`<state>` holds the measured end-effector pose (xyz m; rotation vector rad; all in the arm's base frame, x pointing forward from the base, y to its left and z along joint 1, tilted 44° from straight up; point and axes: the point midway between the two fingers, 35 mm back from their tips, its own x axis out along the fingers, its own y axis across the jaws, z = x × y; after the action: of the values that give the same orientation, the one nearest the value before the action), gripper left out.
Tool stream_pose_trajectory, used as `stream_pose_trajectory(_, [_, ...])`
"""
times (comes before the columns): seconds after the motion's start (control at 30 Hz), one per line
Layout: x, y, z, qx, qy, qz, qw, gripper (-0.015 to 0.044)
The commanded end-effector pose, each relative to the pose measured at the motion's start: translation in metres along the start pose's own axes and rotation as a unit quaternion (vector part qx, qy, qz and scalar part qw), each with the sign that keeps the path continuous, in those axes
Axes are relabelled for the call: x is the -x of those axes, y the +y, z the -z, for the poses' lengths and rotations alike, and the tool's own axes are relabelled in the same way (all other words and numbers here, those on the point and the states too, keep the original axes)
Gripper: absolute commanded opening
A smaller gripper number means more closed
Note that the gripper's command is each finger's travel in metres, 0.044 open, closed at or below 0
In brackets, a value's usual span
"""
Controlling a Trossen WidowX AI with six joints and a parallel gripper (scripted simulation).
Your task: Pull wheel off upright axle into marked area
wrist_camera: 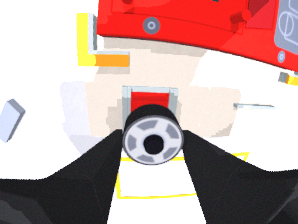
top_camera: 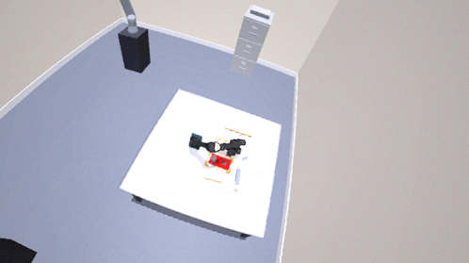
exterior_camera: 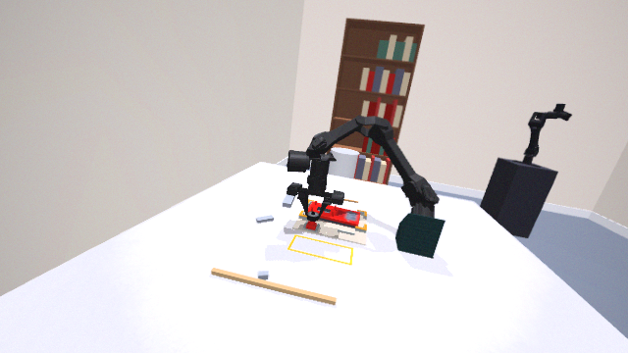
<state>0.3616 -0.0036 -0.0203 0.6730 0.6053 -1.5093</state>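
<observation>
- Fingers clamp the wheel (wrist_camera: 153, 144) from both sides, part-closed on its rim;
- wheel sits above a red block (wrist_camera: 152, 100), beside the yellow-outlined marked area (exterior_camera: 321, 249) on the white counter (exterior_camera: 147, 275);
- no legible writing anywhere.

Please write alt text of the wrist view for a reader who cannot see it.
Two black fingers are shut on a round grey wheel with a dark hub, seen from above. Beyond it lie a small red block and a larger red assembly; yellow lines mark the table below.

Axle hidden beneath wheel (wrist_camera: 153, 143)
</observation>
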Motion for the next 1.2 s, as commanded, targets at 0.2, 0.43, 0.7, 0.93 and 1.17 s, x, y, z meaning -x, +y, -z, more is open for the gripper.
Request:
stream_pose_trajectory(0.2, [0.007, 0.002, 0.0, -0.004, 0.003, -0.003, 1.0, 0.0])
stream_pose_trajectory(0.43, [0.009, 0.002, 0.0, -0.004, 0.002, -0.003, 1.0, 0.0])
stream_pose_trajectory(0.7, [0.012, 0.002, 0.0, -0.003, 0.002, -0.003, 1.0, 0.0])
stream_pose_trajectory(0.93, [0.014, 0.002, 0.0, -0.003, 0.002, -0.002, 1.0, 0.0])
stream_pose_trajectory(1.17, [0.016, 0.002, 0.0, -0.003, 0.002, -0.002, 1.0, 0.0])
